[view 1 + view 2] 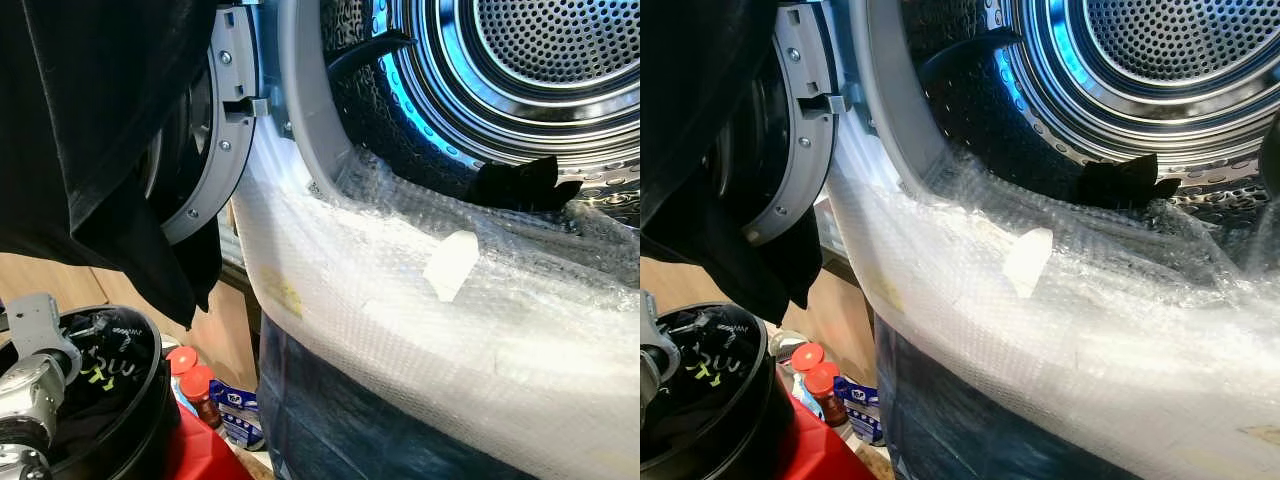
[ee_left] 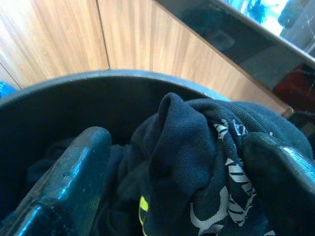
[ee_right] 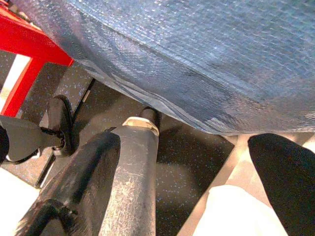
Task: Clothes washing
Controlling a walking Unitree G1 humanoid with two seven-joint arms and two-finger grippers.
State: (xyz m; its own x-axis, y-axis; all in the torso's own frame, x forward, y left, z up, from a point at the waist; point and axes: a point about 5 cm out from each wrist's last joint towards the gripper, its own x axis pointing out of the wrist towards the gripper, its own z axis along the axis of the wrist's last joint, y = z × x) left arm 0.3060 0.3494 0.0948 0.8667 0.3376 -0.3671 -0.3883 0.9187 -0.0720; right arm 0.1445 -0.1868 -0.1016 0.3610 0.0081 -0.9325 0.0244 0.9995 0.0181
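Note:
The washing machine's drum (image 1: 540, 60) stands open, its front rim covered in bubble wrap (image 1: 400, 290). A small piece of black cloth (image 1: 520, 185) lies at the drum's lower edge. A large black garment (image 1: 100, 130) hangs over the open door (image 1: 225, 120) on the left. Low on the left, a black basket (image 1: 150, 345) holds dark clothes with white and yellow print (image 2: 197, 162). My left gripper (image 2: 172, 187) is inside the basket, open, one finger on each side of that bunched garment. My right gripper (image 3: 182, 182) hangs open over the dark floor, with nothing between its fingers.
Red-capped bottles (image 1: 195, 385) and a blue pack (image 1: 235, 405) stand on the floor between basket and machine, beside a red surface (image 1: 205, 455). Wooden cabinet fronts (image 2: 74, 34) are behind the basket. Below the right gripper are a silver post (image 3: 135, 167), a red frame (image 3: 29, 49) and a black wheel (image 3: 61, 123).

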